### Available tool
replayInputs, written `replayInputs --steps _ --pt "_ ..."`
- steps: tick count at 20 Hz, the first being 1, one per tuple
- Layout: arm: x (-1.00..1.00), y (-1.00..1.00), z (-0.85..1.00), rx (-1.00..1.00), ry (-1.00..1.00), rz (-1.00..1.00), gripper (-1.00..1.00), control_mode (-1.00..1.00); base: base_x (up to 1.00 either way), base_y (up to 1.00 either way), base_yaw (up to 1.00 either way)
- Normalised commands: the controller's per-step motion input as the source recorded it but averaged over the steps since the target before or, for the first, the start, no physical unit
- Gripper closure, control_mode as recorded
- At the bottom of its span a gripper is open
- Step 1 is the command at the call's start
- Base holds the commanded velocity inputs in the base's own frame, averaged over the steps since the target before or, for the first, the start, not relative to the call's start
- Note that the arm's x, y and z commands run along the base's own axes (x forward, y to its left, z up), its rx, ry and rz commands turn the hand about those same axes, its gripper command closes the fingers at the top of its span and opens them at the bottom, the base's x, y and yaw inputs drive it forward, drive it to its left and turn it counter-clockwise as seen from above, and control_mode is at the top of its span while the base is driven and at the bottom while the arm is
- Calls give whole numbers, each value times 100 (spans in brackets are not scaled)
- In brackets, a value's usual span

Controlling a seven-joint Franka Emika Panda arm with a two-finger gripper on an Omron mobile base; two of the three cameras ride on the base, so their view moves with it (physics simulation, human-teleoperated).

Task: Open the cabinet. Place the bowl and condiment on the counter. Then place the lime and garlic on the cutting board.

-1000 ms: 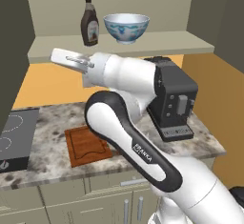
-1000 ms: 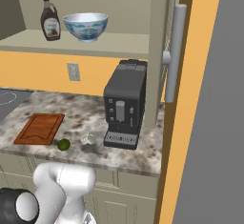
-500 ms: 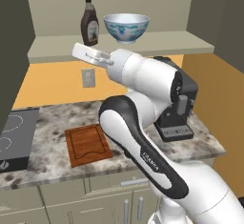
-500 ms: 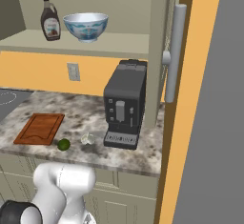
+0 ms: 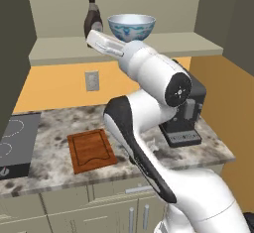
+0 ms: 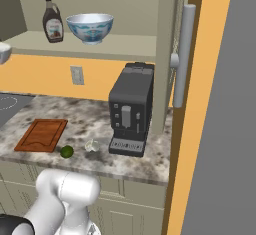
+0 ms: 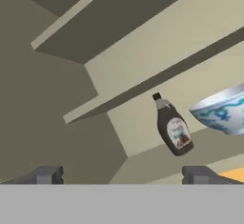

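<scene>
The cabinet (image 5: pixel 59 48) stands open, its door (image 6: pixel 182 54) swung out to the right. On its shelf stand the dark condiment (image 5: pixel 93 21) (image 6: pixel 52 26) bottle and, to its right, the blue-patterned bowl (image 5: pixel 131 27) (image 6: pixel 90 28). My gripper (image 5: pixel 94 38) is raised to the shelf's front edge, just below the condiment, and is open and empty. In the hand view the condiment (image 7: pixel 174 130) lies ahead, right of centre, between the spread tips of the gripper (image 7: pixel 121 175), and the bowl is cut off at the right edge. The lime (image 6: pixel 66 152) and the garlic (image 6: pixel 91 145) lie on the counter (image 6: pixel 90 116) right of the cutting board (image 6: pixel 41 135) (image 5: pixel 91 150).
A black coffee machine (image 6: pixel 131 109) stands on the counter under the shelf's right end, partly behind my arm in the left base view. A black stovetop (image 5: pixel 12 143) lies at the counter's left. A wall socket (image 5: pixel 92 81) sits below the shelf.
The arm has swung its hand up and to the right, from below the shelf's left part to the shelf edge under the condiment. The jaws stayed open.
</scene>
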Motion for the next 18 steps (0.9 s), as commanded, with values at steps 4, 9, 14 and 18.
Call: replayInputs --steps 4,9,14,18 --pt "-3 -22 39 -13 10 -30 -100 -100 0 0 0" --pt "-5 -33 13 -17 16 -25 -100 -100 0 0 0" --pt "0 -42 -11 -15 4 -14 -100 -100 0 0 0" --pt "0 -36 -8 -14 3 -13 -100 -100 0 0 0"
